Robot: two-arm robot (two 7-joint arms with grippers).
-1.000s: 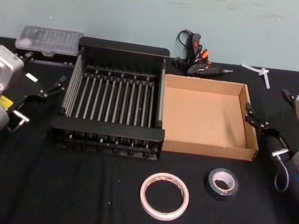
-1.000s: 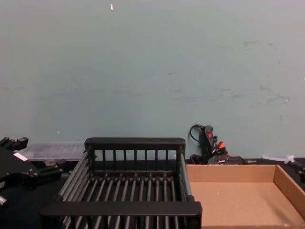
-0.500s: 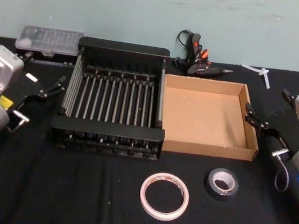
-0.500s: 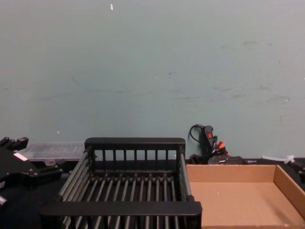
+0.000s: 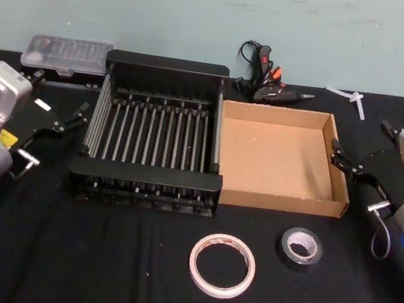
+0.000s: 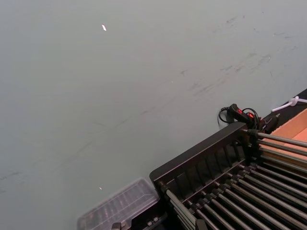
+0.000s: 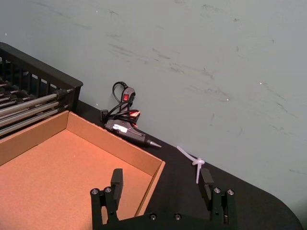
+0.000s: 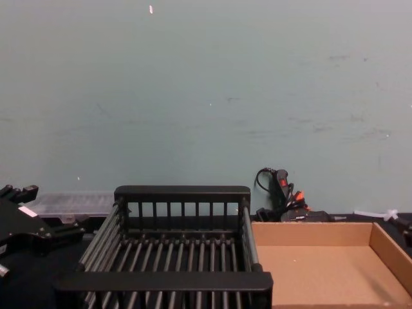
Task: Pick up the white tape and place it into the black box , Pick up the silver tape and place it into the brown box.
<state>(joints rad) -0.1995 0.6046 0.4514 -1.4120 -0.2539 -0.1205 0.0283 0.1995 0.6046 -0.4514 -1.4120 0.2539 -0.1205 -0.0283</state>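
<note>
Nothing has shifted vs. the frames half a sec and one sec earlier: both arms sit where they were, both tapes untouched, so the task hasn't started.

Left to right: the left gripper (image 5: 68,121), black fingers on a grey wrist, hangs at the far-left edge of the black tablecloth (image 5: 93,257), just beside the crate; its fingers look spread apart, holding nothing. Far left by the wall is a clear plastic parts case (image 5: 67,54). Next, the black box (image 5: 167,63), a slatted crate w/ thick solid rims, no tape inside. Touching its right side is the brown box (image 5: 278,203), a shallow tan cardboard tray w/ a bare floor. Behind them, a black glue gun w/ orange trigger (image 5: 268,83).

Near side: the white tape (image 5: 222,264), a wide flat roll w/ big centre hole, lies flat in front of the seam between the boxes. The silver tape (image 5: 300,249), a small thick grey roll, lies just right of it (apart, not touching).

The right gripper (image 7: 159,184) hovers over the tray's right wall, fingers wide apart, empty. Both picks are left to do.
</note>
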